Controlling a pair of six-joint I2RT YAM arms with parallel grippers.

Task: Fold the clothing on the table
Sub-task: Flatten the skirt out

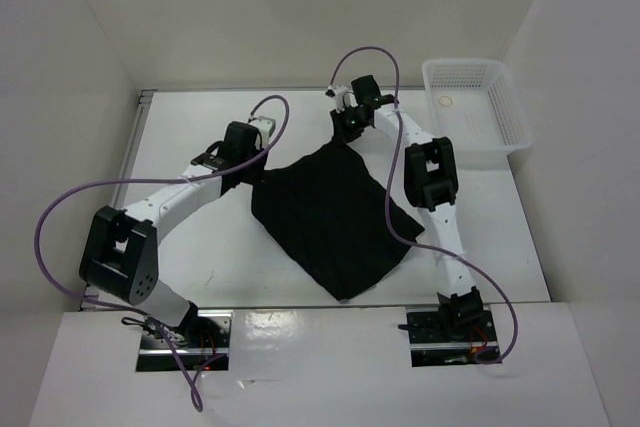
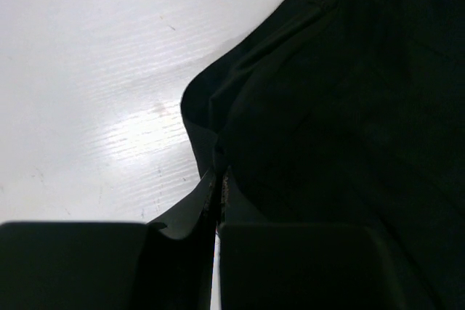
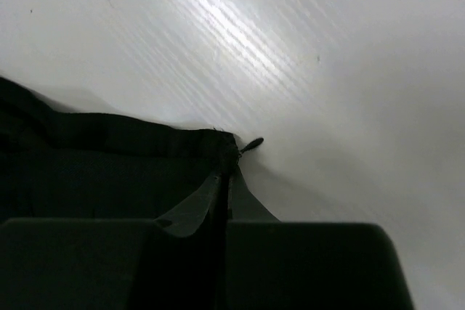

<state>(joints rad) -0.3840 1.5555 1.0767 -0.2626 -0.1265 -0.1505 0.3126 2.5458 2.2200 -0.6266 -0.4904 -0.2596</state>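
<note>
White table [image 1: 200, 247]; black skirt [image 1: 335, 217] hides left gripper [image 2: 216, 179], right gripper [image 3: 227, 172] fingertips.

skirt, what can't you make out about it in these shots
Top external: two skirt corners are hidden under the left end effector and the right end effector.
Left wrist: pleats are lost in the dark fabric, and the frame cuts it off.
Right wrist: the tiny tab at the corner is too small to identify.
</note>
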